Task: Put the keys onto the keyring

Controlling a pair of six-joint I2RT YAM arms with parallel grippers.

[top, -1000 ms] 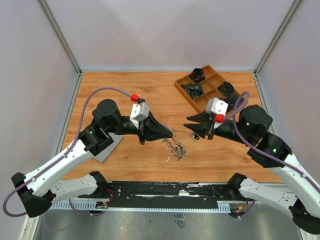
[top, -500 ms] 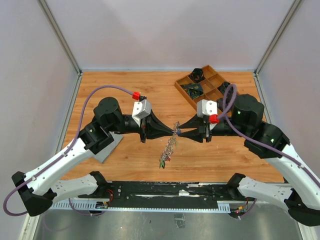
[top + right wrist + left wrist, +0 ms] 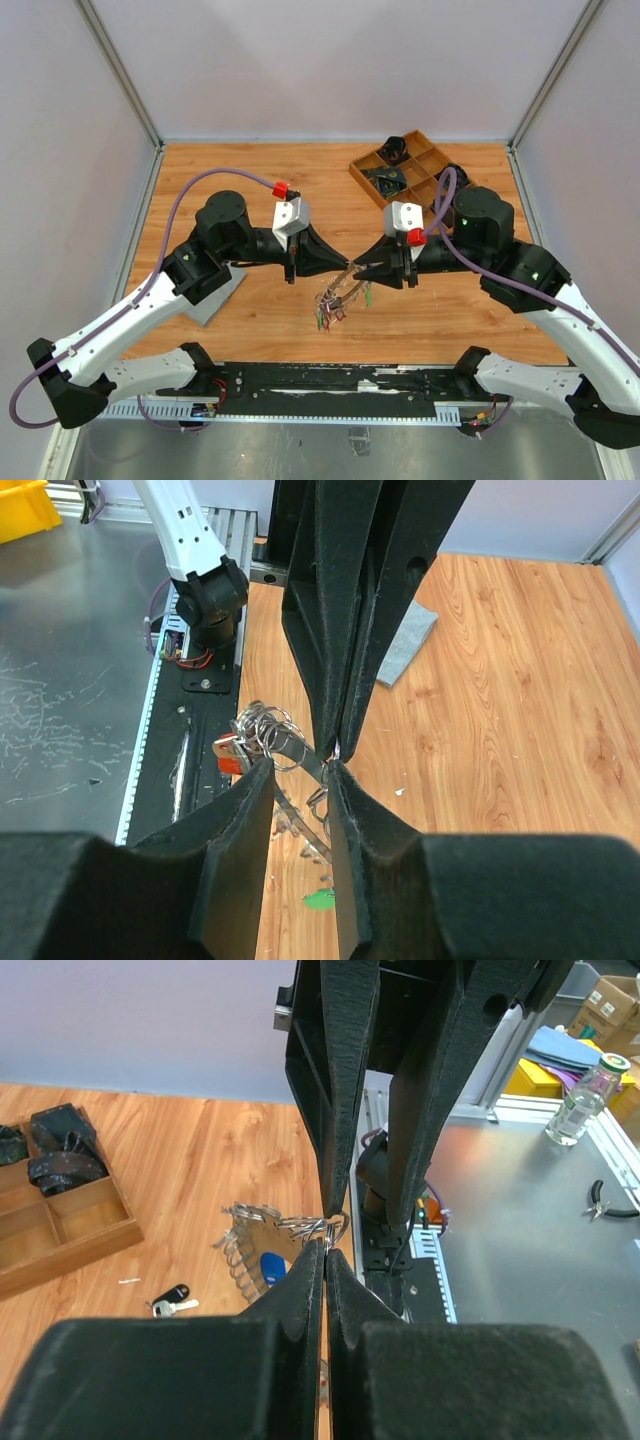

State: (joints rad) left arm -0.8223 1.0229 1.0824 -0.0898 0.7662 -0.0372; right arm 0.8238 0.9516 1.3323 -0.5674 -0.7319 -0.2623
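The keyring [image 3: 335,295], a silver ring crowded with keys, hangs off the table between my two gripper tips. Red, green and blue tags show among its keys. My left gripper [image 3: 348,267] is shut on the ring's wire; the left wrist view shows its tips [image 3: 327,1243] pinched together on it. My right gripper [image 3: 365,270] faces it tip to tip. Its jaws [image 3: 300,770] stand open with the ring's band [image 3: 262,730] passing between them. One loose key with a black tag [image 3: 172,1300] lies on the wood.
A wooden compartment tray [image 3: 368,188] holding dark items stands at the back right, behind my right arm. A grey pad [image 3: 215,300] lies under my left arm. The black base rail [image 3: 330,380] runs along the table's near edge.
My left gripper lifted the keyring off the table. My right arm swung left until both tips met over the table's middle. The keys now dangle below them.
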